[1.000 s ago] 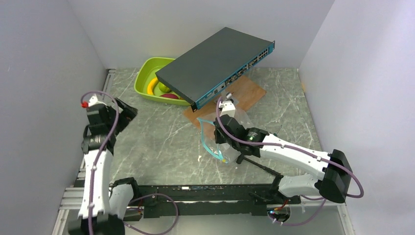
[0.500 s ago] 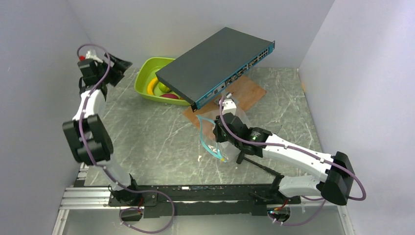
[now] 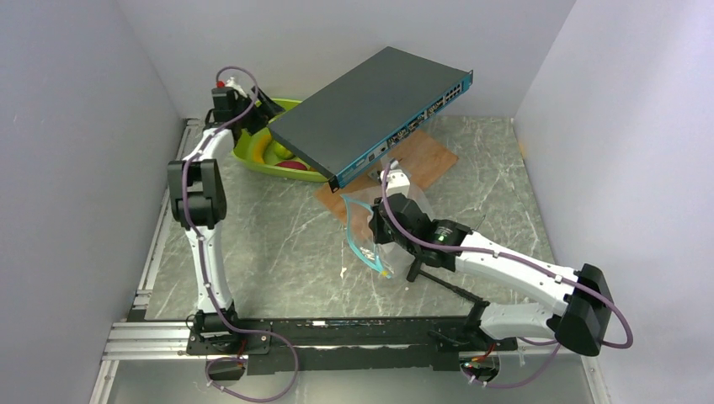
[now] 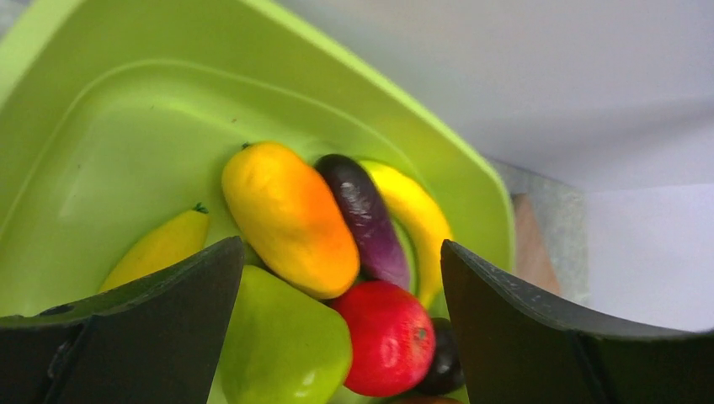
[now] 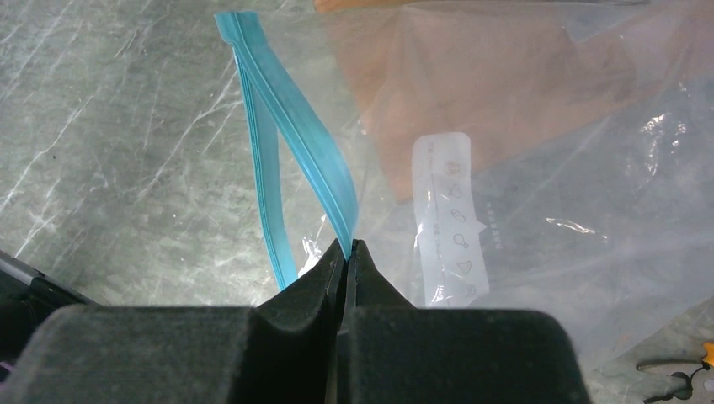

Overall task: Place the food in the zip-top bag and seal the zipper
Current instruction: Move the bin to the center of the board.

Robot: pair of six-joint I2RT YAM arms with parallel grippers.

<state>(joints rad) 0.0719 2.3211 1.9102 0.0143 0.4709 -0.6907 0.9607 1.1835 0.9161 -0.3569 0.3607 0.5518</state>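
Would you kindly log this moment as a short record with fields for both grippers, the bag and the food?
left gripper: open, above the lime-green tray, holding nothing
right gripper: shut on the zipper
zip-top bag: mouth parted, no contents visible
food: in the tray; orange-yellow fruit, eggplant, red apple, green fruit, bananas
network switch: one corner overhanging the tray
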